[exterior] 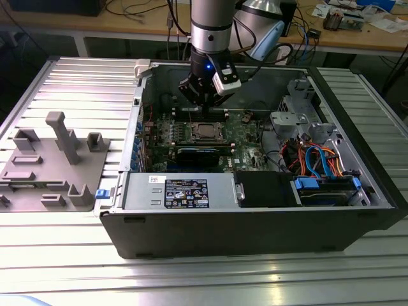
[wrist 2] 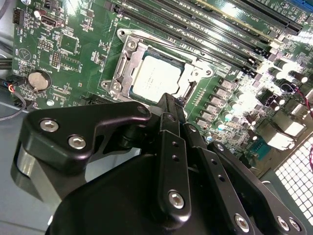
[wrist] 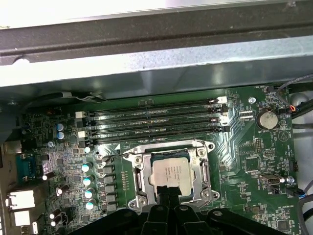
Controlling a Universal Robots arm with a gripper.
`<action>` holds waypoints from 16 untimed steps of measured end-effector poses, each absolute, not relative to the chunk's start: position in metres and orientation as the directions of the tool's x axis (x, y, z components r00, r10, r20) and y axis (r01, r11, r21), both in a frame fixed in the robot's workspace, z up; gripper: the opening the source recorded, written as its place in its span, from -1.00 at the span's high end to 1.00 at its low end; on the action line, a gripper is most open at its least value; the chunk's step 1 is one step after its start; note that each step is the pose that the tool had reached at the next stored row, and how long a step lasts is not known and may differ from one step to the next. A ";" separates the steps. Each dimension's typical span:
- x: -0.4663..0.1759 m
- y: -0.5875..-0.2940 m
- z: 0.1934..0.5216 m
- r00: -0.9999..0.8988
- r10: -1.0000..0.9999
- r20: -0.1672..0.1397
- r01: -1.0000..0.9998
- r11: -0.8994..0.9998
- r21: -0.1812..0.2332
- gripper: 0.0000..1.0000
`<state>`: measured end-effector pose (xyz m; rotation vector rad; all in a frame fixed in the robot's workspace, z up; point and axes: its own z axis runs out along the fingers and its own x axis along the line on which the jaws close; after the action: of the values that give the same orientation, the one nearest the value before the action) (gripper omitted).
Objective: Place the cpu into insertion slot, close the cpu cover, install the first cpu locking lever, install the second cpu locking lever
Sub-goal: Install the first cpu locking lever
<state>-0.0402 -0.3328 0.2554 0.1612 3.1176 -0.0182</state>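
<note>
The cpu [wrist: 168, 171], a silver-grey square, lies in the insertion slot [exterior: 205, 131] on the green board. The cpu cover [wrist: 138, 172] lies flat around it as a silvery frame, with the chip showing through its window. In the second wrist view the cpu [wrist 2: 154, 78] and cover [wrist 2: 128, 62] sit just beyond my fingertips. My black gripper [wrist 2: 169, 100] hangs close over the socket's edge with its fingers pressed together; nothing shows between them. It also shows low over the socket in the first wrist view [wrist: 168, 195] and inside the open case in the exterior view [exterior: 203, 102]. A thin wire lever [wrist: 161, 145] runs along the socket's side next to the memory slots.
Long black memory slots [wrist: 156, 120] run beside the socket, under the case's metal wall [wrist: 156, 73]. A coin battery [wrist: 267, 119] sits on the board. In the case are a power supply [exterior: 182, 191] and a drive bay with blue cables [exterior: 322, 162]. A grey fixture [exterior: 54, 166] stands outside it.
</note>
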 end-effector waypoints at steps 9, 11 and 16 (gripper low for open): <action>-0.041 -0.333 0.255 -0.994 0.103 -0.020 0.103 0.995 -0.011 0.79; -0.042 -0.333 0.255 -0.994 0.103 -0.020 0.103 0.995 -0.011 0.79; -0.046 -0.333 0.255 -0.999 0.029 -0.020 0.029 1.000 -0.011 0.79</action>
<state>-0.0458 -0.3329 0.2553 0.0453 3.1211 -0.0171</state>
